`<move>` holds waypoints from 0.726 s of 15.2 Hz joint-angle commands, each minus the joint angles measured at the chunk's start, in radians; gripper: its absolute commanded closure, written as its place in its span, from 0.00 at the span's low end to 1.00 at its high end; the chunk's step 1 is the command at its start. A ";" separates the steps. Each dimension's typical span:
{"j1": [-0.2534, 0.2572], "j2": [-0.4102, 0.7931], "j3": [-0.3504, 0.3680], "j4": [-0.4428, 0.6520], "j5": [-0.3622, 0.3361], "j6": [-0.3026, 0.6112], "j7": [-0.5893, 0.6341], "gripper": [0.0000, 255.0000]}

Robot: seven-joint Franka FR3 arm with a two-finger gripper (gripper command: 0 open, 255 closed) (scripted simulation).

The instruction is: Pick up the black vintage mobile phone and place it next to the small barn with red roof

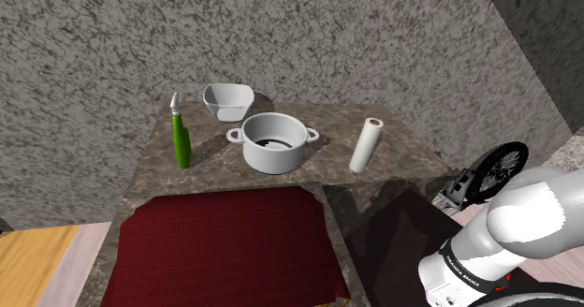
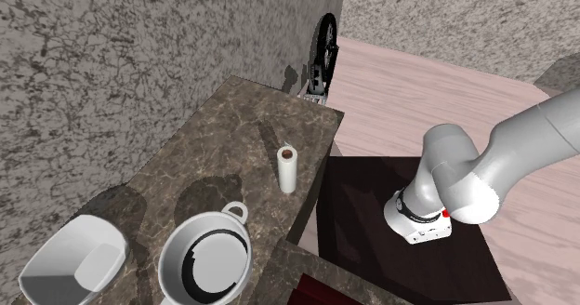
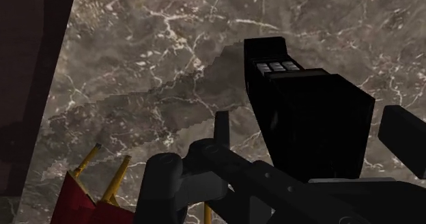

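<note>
The blocky black vintage mobile phone [image 3: 307, 113] sits close before the all-black gripper [image 3: 304, 161] over the veined brown marble counter [image 3: 136, 65], and since whether the gripper clasps it cannot be told, a loose hold could drop it short of the red-roofed barn [image 3: 76, 203].

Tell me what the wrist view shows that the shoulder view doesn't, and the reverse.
Wrist view, not shoulder view: the black phone, close up, with a row of grey keys near its far end.
Shoulder view, not wrist view: the green bottle, white bowl, pot, paper roll, black wheel and the arm.
Both: the dark marble surface.
</note>
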 commanded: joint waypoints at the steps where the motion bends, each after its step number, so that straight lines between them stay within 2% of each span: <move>1: 0.041 -0.005 -0.062 0.020 -0.019 -0.047 0.010 0.00; 3: 0.077 -0.012 -0.125 0.050 -0.037 -0.103 0.018 0.00; 11: 0.077 -0.013 -0.125 0.050 -0.036 -0.103 0.017 0.00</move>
